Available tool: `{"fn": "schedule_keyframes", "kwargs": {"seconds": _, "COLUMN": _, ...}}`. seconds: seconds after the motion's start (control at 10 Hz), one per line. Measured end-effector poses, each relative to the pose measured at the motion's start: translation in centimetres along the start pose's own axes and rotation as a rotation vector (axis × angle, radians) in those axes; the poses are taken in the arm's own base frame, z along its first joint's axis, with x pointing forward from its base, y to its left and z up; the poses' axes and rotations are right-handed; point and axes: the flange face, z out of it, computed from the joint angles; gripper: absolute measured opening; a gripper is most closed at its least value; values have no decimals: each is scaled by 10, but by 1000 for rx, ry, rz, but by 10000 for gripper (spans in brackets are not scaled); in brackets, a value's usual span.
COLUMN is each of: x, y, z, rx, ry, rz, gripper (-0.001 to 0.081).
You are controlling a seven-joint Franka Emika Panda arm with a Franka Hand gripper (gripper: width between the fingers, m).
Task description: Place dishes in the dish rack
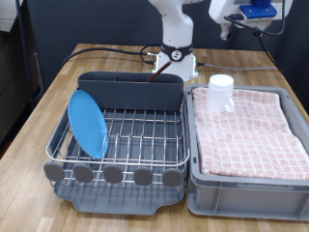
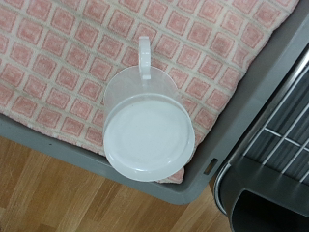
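Gripper (image 1: 226, 29) high near exterior view's top right, well above tub; fingers small there and absent from wrist view, but gripper open; nothing visibly held. Wrist cam aimed straight down on cup (image 2: 148, 128), so gripper judged nearest to it, prob. lined up over it. One white cup (image 1: 222, 92), sitting on pink checked cloth (image 1: 253, 130) at a corner of grey tub (image 1: 241, 193), close to tub rim, handle pointing inward over cloth; seen from above as flat white disc, so prob. upside down, rim on cloth (drying posture, judged only). One light-blue plate (image 1: 88, 123), standing on edge in dish rack (image 1: 116, 179) at exterior view's left, leaning between wire-grid bars (image 1: 135, 130): upright slot keeps it from tipping and lets water run off; plate part of task looks done. One reddish-brown spoon (image 1: 162, 75), just a slim tip poking up at tall utensil box (image 1: 130, 89) at rack's far side; whether fully inside box can't be told, partly hidden. One rack, one tub, side by side and touching or nearly so on wooden tabletop (image 1: 29, 145). Row of round tabs along rack's near edge: 5 counted. Cup not yet in rack.
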Motion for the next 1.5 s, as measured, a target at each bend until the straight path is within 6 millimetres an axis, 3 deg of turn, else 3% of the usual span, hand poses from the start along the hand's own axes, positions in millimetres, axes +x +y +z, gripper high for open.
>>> {"fn": "schedule_keyframes", "kwargs": {"seconds": 0.8, "x": 19, "y": -38, "z": 80, "rx": -32, "ry": -51, "rz": -39, "gripper": 802}}
{"fn": "schedule_keyframes", "kwargs": {"seconds": 1.5, "x": 25, "y": -42, "z": 132, "rx": -36, "ry": -79, "rz": -30, "gripper": 802}}
